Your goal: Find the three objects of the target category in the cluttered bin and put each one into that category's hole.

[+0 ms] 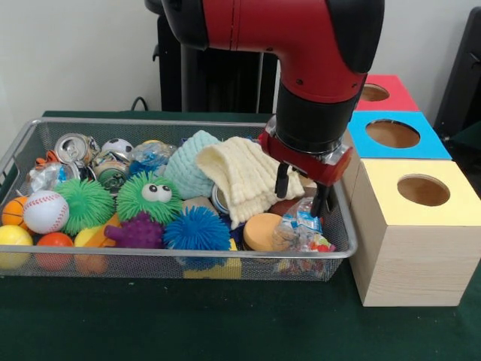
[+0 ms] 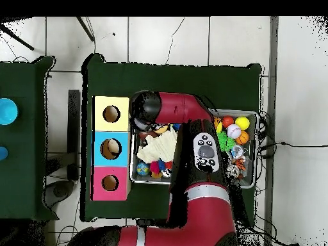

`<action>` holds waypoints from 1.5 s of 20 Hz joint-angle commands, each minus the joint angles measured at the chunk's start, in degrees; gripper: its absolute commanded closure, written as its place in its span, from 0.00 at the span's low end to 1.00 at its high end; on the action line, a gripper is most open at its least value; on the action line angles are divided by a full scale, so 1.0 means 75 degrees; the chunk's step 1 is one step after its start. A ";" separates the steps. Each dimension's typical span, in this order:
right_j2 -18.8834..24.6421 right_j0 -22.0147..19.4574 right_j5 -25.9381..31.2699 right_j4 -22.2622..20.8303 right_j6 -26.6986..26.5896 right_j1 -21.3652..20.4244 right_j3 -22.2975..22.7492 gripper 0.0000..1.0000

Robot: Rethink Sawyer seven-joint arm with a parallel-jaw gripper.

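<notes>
One wire bin [image 1: 26,259] sat on the counter [image 1: 188,323], with three wooden boxes [image 1: 412,248] beside it, each having one round hole. In the bin showed four spiky rubber balls [image 1: 197,228], two crushed cans [image 1: 74,147], two cloths [image 1: 244,174], one baseball [image 1: 45,211], and one labelled clear bottle [image 1: 301,229].

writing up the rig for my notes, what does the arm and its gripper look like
The arm has glossy red rounded shells with black joint sections. A black cylindrical wrist ends in a red plate carrying the gripper, which has two slim black fingers. From overhead, a grey oval panel with dark buttons sits on the arm.
</notes>
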 commanded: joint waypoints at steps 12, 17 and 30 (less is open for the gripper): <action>0.0860 -0.0109 -0.0260 -0.0495 -0.1219 0.0496 -0.0175 0.00; 0.0889 -0.0123 -0.0296 -0.0540 -0.1260 0.0560 -0.0223 0.00; 0.1006 -0.0223 -0.0574 -0.0640 -0.1378 0.0661 -0.0257 0.00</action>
